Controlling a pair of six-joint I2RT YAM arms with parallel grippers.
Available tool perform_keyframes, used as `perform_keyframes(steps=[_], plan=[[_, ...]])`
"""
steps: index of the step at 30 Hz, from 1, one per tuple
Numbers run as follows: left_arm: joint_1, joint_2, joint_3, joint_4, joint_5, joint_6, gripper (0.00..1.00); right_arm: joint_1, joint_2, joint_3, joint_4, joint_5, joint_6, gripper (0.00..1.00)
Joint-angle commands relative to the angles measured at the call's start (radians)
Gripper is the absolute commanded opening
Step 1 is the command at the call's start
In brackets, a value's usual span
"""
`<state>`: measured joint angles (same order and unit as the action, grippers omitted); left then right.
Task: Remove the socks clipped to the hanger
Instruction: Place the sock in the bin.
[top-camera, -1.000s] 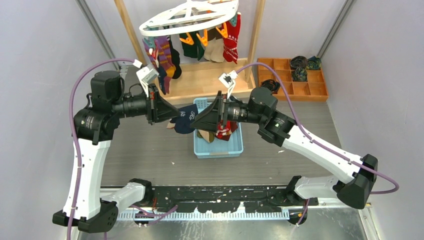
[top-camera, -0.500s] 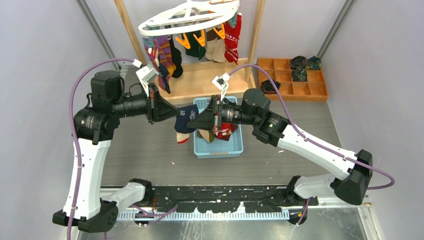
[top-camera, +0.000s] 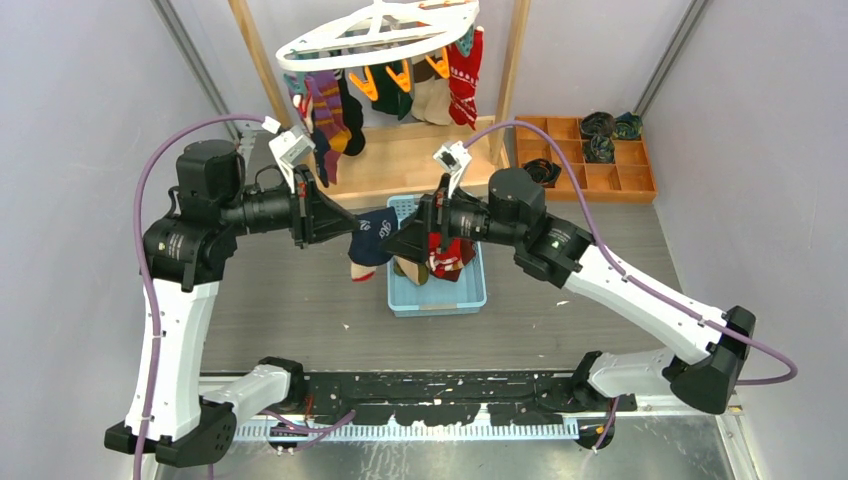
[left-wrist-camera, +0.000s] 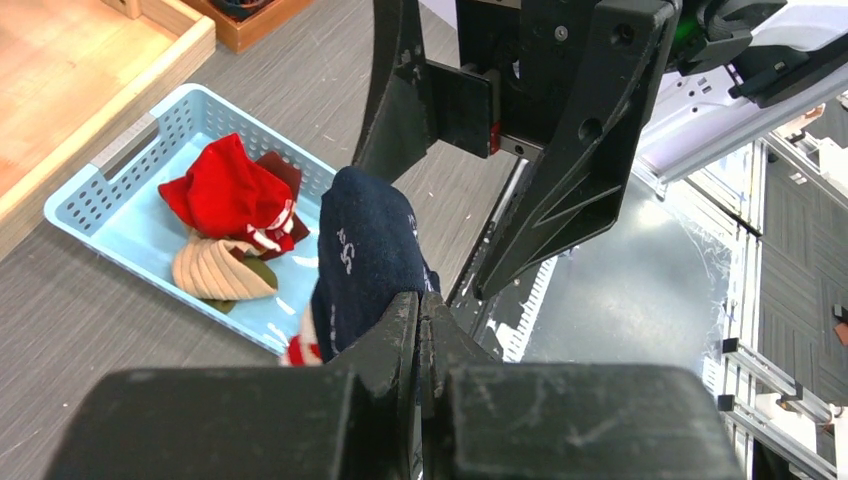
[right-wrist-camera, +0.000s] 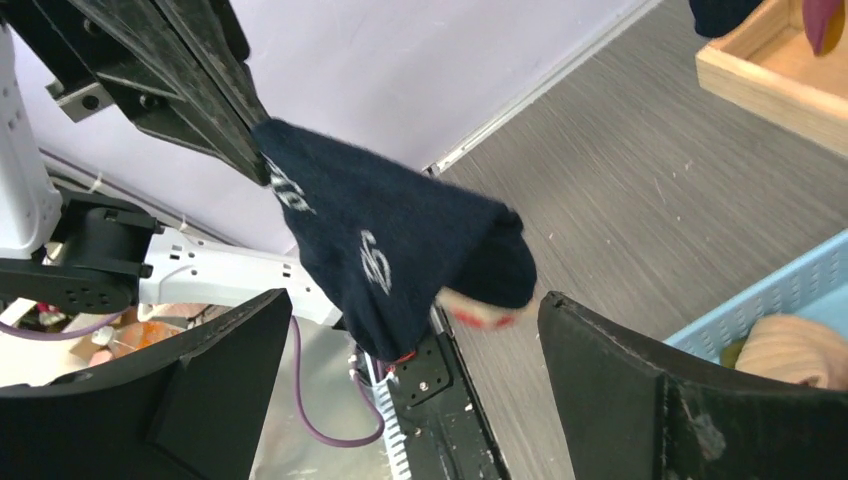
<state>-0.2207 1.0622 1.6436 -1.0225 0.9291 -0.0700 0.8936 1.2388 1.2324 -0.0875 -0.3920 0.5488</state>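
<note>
Navy sock (right-wrist-camera: 380, 230): pinched in left end effector (left-wrist-camera: 418, 300), held end hidden. Right end effector (right-wrist-camera: 415, 300): spread, flanking toe. Clipped socks (top-camera: 463, 75): top and right wrist views. Hanger: top view only, cut off at far edge.

The grey table (top-camera: 290, 300) bears a pale blue basket (top-camera: 437, 306), a wooden rack base (top-camera: 400, 152) and a wooden compartment tray (top-camera: 606, 179).

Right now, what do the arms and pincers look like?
Left arm and right arm match: white link shells, black joints and bases, a purple cable looping along each. Left pincer and right pincer are black, with flat wedge-shaped fingers. A small white camera block sits at each wrist.
</note>
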Motion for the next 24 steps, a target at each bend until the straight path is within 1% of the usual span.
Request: perform_keyframes(steps=[1, 3, 5, 6, 7, 8, 9, 10, 11, 12, 13, 14, 15, 16, 17, 19, 21, 24], plan=[[-0.003, -0.008, 0.035, 0.018, 0.049, -0.009, 0.0, -0.003, 0.062, 0.119, -0.001, -0.071, -0.142, 1.0], [-0.003, -0.008, 0.03, 0.019, 0.052, -0.012, 0.0, -0.003, 0.101, 0.139, 0.075, -0.142, -0.117, 1.0], [-0.003, -0.007, 0.022, 0.021, 0.05, -0.014, 0.0, -0.002, 0.145, 0.154, 0.191, -0.205, -0.05, 1.0], [-0.003, -0.007, 0.02, 0.021, 0.048, -0.014, 0.0, -0.002, 0.17, 0.167, 0.215, -0.224, -0.023, 0.98], [-0.003, -0.007, 0.019, 0.021, 0.046, -0.013, 0.0, -0.002, 0.191, 0.181, 0.223, -0.237, -0.005, 0.9], [-0.003, -0.007, 0.02, 0.021, 0.041, -0.013, 0.0, -0.002, 0.207, 0.191, 0.224, -0.246, 0.01, 0.79], [-0.003, -0.008, 0.022, 0.02, 0.037, -0.011, 0.0, -0.003, 0.217, 0.196, 0.22, -0.253, 0.019, 0.65], [-0.003, -0.01, 0.022, 0.017, 0.029, -0.006, 0.0, -0.003, 0.221, 0.196, 0.207, -0.244, 0.026, 0.47], [-0.003, -0.013, 0.023, 0.013, 0.012, 0.003, 0.0, -0.004, 0.211, 0.186, 0.183, -0.222, 0.019, 0.26], [-0.003, -0.013, 0.024, 0.009, -0.016, 0.01, 0.06, -0.009, 0.195, 0.169, 0.164, -0.187, 0.013, 0.06], [-0.002, -0.012, 0.023, 0.003, -0.05, 0.015, 0.19, -0.016, 0.177, 0.155, 0.145, -0.15, 0.009, 0.01], [-0.003, -0.009, 0.024, -0.006, -0.088, 0.031, 0.39, -0.027, 0.158, 0.124, 0.13, -0.118, 0.007, 0.01], [-0.002, -0.003, 0.026, -0.02, -0.123, 0.044, 0.62, -0.039, 0.143, 0.1, 0.112, -0.097, 0.005, 0.01], [-0.002, 0.007, 0.031, -0.036, -0.176, 0.053, 0.79, -0.057, 0.128, 0.076, 0.098, -0.082, 0.003, 0.01], [-0.002, 0.018, 0.038, -0.054, -0.212, 0.063, 0.86, -0.076, 0.115, 0.05, 0.062, -0.064, 0.001, 0.01], [0.0, 0.05, 0.059, -0.097, -0.259, 0.065, 0.93, -0.134, 0.096, -0.008, 0.027, -0.034, 0.001, 0.01], [0.01, 0.071, 0.069, -0.118, -0.293, 0.065, 0.96, -0.192, 0.094, -0.066, 0.015, -0.003, 0.0, 0.01], [0.03, 0.069, 0.06, -0.099, -0.326, 0.056, 0.98, -0.253, 0.166, -0.102, -0.025, 0.09, -0.035, 0.01]])
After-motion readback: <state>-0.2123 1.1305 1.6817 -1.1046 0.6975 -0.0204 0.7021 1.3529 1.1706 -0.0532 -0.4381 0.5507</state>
